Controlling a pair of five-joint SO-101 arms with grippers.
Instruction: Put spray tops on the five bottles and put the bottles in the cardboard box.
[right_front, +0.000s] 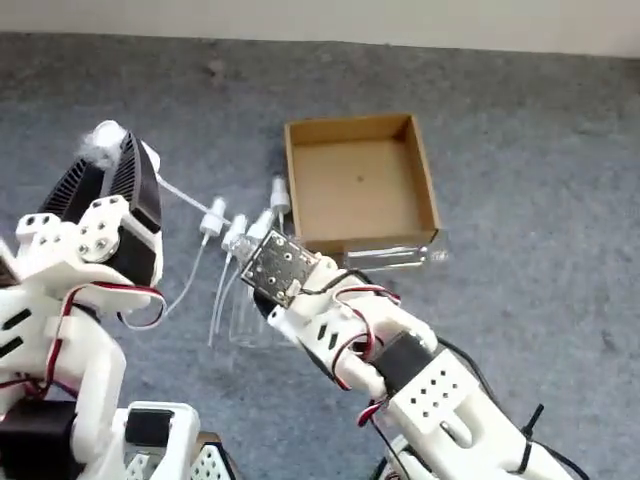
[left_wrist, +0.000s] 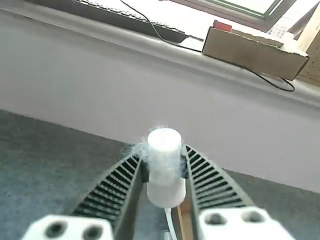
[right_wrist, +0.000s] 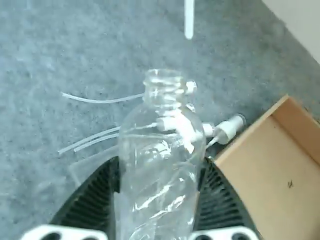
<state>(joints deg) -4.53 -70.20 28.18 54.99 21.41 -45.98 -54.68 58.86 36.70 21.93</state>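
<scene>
Capping: spray top (left_wrist: 165, 145) clenched in L hand (left_wrist: 165, 162), uncapped bottle (right_wrist: 160, 130) held in R hand (right_wrist: 160, 170); next, tube (right_wrist: 189, 20) to be threaded into neck (right_wrist: 162, 82).

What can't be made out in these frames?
- Left wrist view: spray top tube, cut off by the frame edge.
- Right wrist view: bottle base and part of the cardboard box, cut off by frame edges.
- High view: held bottle mostly under the right arm; loose clear bottles too faint to count.

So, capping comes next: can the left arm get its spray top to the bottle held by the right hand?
Probably yes: the bottle is uncapped, and the spray top hangs close with nothing between them.
</scene>
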